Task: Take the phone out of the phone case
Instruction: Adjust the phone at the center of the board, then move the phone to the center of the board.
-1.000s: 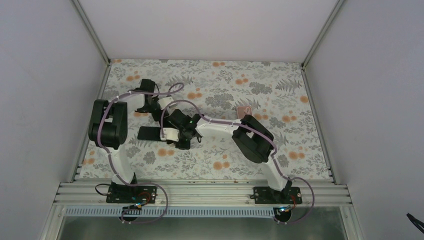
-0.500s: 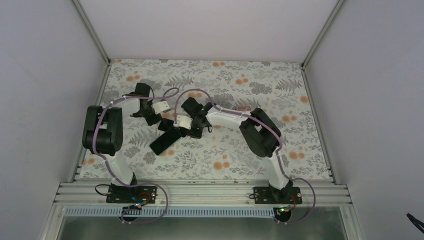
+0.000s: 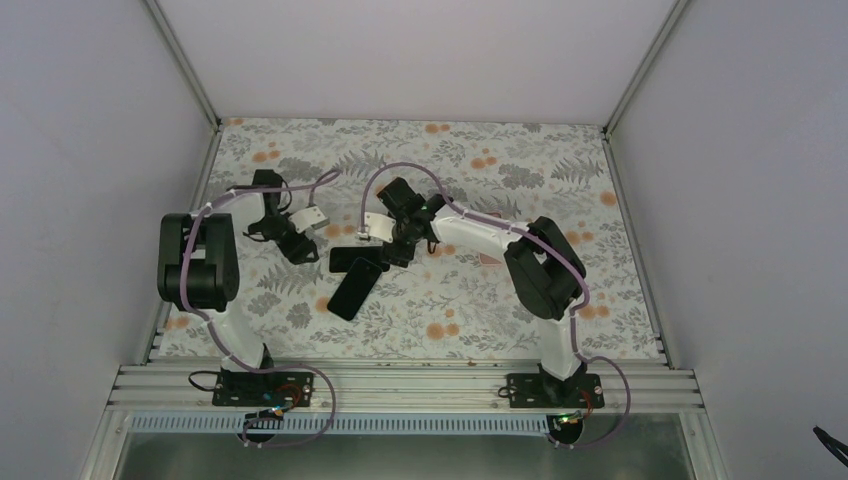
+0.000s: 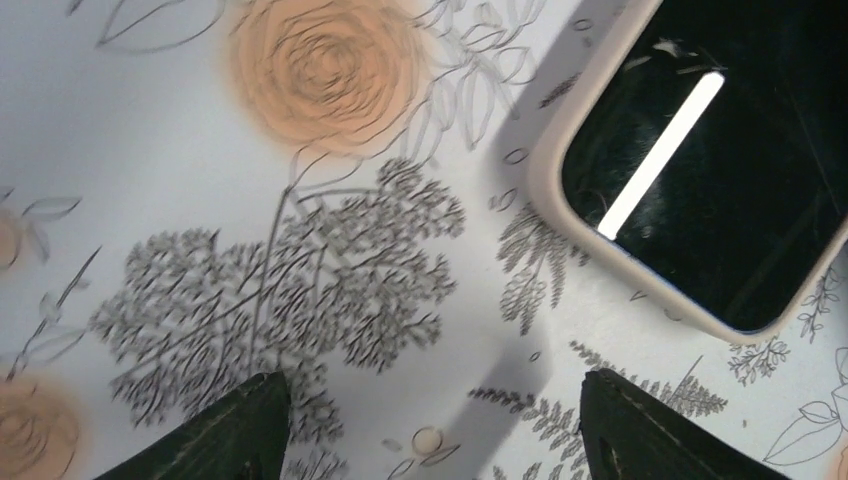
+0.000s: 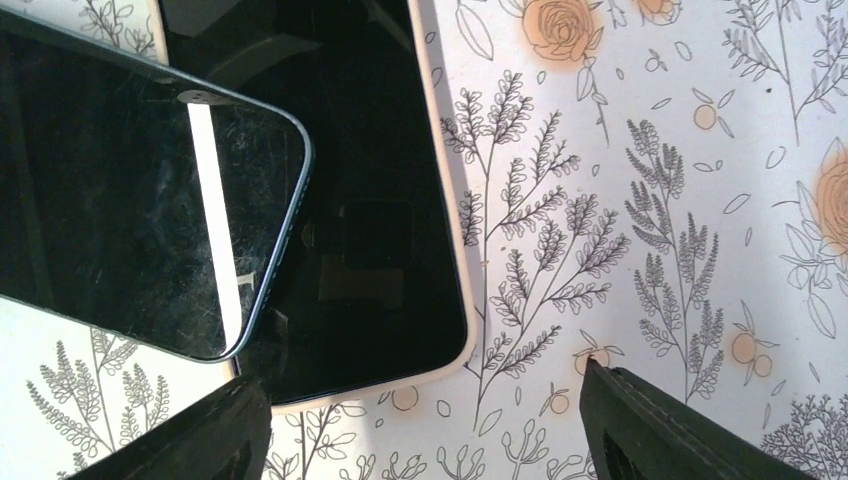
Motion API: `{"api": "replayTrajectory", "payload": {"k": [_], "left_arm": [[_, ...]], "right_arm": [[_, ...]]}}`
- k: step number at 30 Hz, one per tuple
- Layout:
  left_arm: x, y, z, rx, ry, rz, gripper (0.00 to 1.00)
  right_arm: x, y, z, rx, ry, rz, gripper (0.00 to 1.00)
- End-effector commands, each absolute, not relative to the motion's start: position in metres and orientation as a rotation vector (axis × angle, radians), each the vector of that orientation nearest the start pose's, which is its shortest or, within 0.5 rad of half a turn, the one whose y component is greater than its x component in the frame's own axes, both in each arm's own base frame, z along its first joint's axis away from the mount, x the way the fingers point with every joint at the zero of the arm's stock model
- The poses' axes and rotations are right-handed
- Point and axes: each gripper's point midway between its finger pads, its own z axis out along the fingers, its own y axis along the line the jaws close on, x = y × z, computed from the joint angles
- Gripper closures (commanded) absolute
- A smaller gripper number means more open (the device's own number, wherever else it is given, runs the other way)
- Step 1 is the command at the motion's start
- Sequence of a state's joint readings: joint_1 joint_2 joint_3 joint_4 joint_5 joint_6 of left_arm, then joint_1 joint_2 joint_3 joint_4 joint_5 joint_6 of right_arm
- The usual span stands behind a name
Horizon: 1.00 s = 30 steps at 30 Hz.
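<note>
While the top view gives only two dark slabs overlapping left of centre on the table, too alike to tell apart from up there, the right wrist view sorts them. The phone (image 5: pixel 130 210) is out of the phone case (image 5: pixel 370 260), with one end lying on top of it.

Phone: black glass, scuffed, dark bluish edge, rounded corner, bright light streak reflected.

Phone case: beige rim, glossy black inside, faint square mark in the middle, open side up on the floral table cover (image 5: pixel 650 200).

The left wrist view catches only one beige-rimmed end of the case at its right edge, no phone.

The right gripper (image 5: pixel 420 400) has its jaws spread wide and empty, hovering over the case's end. The left gripper (image 4: pixel 432 400) is spread too, holding nothing, over bare cover and apart from the case.

From above, the left gripper sits just left of the pair. The right gripper sits at its far right, and its body hides one slab's end.

Lilac cables (image 3: pixel 400 166) loop over both arms. A small pink thing (image 3: pixel 489 259) pokes out beside the right arm, mostly hidden.
</note>
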<state>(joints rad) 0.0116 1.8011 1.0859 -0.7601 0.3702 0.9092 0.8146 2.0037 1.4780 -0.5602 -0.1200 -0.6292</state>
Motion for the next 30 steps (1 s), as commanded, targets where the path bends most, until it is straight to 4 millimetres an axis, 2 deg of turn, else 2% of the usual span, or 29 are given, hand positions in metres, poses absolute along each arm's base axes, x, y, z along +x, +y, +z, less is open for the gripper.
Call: {"api": "replayTrajectory", "payload": {"k": [1,2,6,7,9,13,19,25,30], "left_arm": [[0.342,-0.041,0.038,1.182,2.546,-0.358,0.26],[0.347,-0.034,0.041,1.148,2.544,-0.334,0.26],[0.37,-0.003,0.061,0.976,2.517,-0.236,0.26],[0.373,0.002,0.065,0.952,2.508,-0.222,0.26],[0.375,0.01,0.074,0.93,2.492,-0.205,0.26],[0.374,0.023,0.085,0.889,2.474,-0.182,0.25],[0.372,0.034,0.087,0.834,2.472,-0.174,0.25],[0.364,0.04,0.085,0.823,2.48,-0.176,0.25],[0.359,0.046,0.083,0.81,2.486,-0.182,0.25]], "right_arm": [[0.321,0.369,0.064,-1.793,1.933,0.186,0.22],[0.324,0.37,0.064,-1.775,1.933,0.181,0.28],[0.325,0.377,0.064,-1.761,1.931,0.208,0.79],[0.324,0.378,0.063,-1.768,1.933,0.218,0.87],[0.319,0.379,0.062,-1.784,1.932,0.241,0.95],[0.314,0.381,0.058,-1.778,1.919,0.238,0.96],[0.302,0.396,0.041,-1.82,1.925,0.28,0.96],[0.275,0.407,0.022,-1.93,1.928,0.314,0.96],[0.237,0.412,0.03,-2.019,1.903,0.46,0.96]]}}
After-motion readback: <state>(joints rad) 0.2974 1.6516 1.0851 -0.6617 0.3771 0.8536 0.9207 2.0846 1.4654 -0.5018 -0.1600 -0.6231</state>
